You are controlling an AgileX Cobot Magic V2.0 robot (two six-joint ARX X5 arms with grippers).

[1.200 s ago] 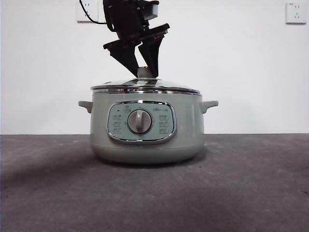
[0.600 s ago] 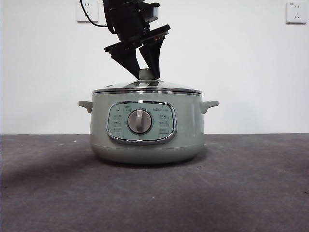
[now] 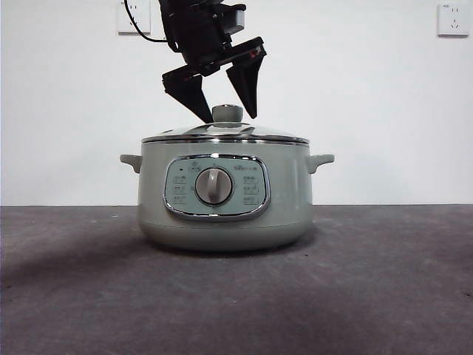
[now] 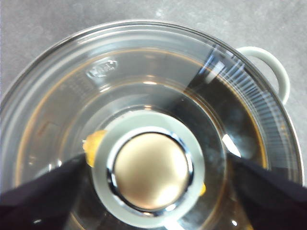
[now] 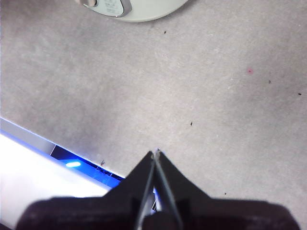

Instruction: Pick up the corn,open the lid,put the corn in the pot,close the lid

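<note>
The sage-green pot stands in the middle of the table with the glass lid seated on it. My left gripper hangs open just above the lid, one jaw on each side of the green knob, no longer touching it. In the left wrist view the knob sits between my jaws, and a bit of the yellow corn shows through the glass, inside the pot. My right gripper is shut and empty over the bare table, away from the pot.
The pot's side handle sticks out past the lid rim. Two wall sockets sit on the white wall behind. A lit blue-white edge runs along the table near my right gripper.
My left gripper's jaws have opened and let go of the lid knob. The lid, tilted slightly a second ago, now rests level on the pot.
</note>
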